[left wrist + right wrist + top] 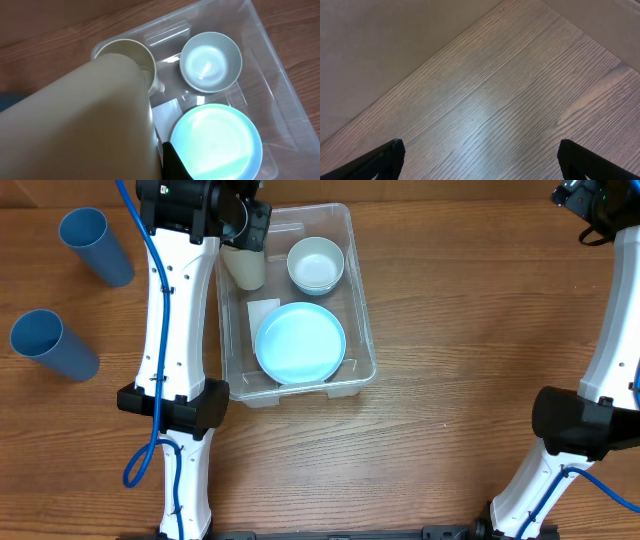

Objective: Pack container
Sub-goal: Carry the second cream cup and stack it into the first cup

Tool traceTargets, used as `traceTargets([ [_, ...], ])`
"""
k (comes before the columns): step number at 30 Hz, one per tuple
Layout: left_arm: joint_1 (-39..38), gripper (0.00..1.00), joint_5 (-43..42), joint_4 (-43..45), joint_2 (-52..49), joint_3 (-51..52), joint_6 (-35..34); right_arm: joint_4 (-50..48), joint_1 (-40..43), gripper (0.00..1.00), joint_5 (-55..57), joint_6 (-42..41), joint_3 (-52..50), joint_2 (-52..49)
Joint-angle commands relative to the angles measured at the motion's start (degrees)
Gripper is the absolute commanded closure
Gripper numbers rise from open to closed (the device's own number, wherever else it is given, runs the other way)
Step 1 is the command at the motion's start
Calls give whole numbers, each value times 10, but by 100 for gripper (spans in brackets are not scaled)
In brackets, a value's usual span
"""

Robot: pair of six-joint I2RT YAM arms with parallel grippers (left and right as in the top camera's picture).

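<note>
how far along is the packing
Done: a white bowl and a blue plate lie in the container. In hand: the left gripper holds a cream cup at its far-left corner. Still to pack: two blue cups on the table; the right gripper is open.

Right tool, jaws spread wide, over wood-grain table

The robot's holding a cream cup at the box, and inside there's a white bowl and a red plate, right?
Not quite. The plate is light blue, not red, as the overhead view shows. The rest is right: the left gripper holds the cream cup at the container, and the white bowl sits inside.
</note>
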State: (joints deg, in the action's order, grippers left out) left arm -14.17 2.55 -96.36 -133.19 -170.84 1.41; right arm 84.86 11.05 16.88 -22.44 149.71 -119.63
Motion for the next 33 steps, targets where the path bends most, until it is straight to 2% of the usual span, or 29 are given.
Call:
traceTargets([
  [1,12,96,19,11,-1,-5,-13,-3,0,0,6,0,2,0],
  [13,21,96,-50,51,-7,1,-12,-3,0,0,6,-1,2,0],
  [23,21,96,-56,30,-25,11,-12,-3,0,0,6,-1,2,0],
  [33,21,94,-56,57,-34,30,-12,-3,0,0,6,-1,2,0],
])
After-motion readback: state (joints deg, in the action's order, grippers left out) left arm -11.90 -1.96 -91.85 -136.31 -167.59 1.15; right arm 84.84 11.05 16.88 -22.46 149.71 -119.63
